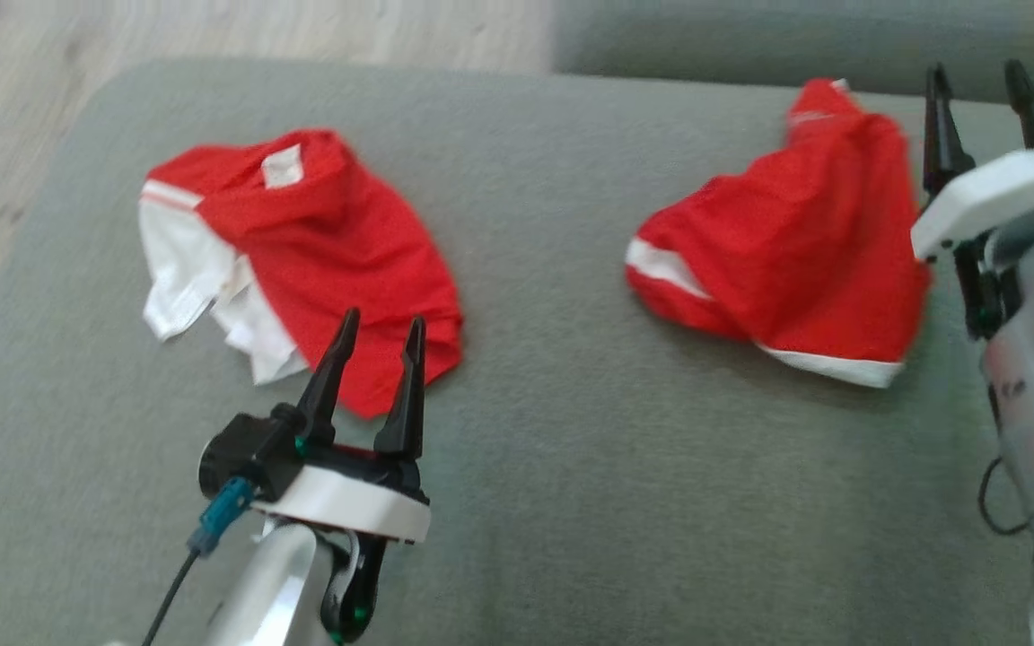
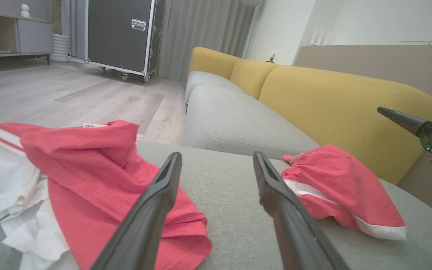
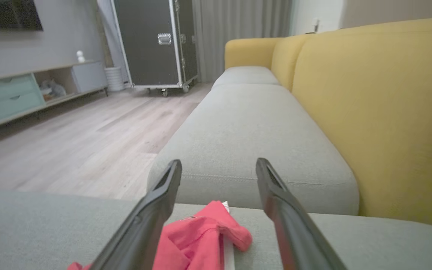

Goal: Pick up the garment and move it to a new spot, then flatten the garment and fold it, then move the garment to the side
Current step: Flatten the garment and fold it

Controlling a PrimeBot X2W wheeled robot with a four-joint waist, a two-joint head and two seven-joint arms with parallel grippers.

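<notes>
A crumpled red garment with white trim (image 1: pixel 795 251) lies at the right of the grey cushion (image 1: pixel 553 467); it also shows in the left wrist view (image 2: pixel 336 187) and low between the fingers in the right wrist view (image 3: pixel 197 240). My right gripper (image 1: pixel 975 76) stands open just right of and above it, holding nothing (image 3: pixel 219 163). A second red and white garment (image 1: pixel 319 251) lies bunched at the left (image 2: pixel 88 180). My left gripper (image 1: pixel 382 323) is open over its near edge, fingers apart and empty (image 2: pixel 216 157).
The cushion's left and far edges drop to a pale wooden floor (image 1: pixel 212 27). A yellow backrest (image 2: pixel 332 105) runs along the right side, with another grey seat (image 3: pixel 253 123) beyond. A black wheeled case (image 2: pixel 122 33) stands far off.
</notes>
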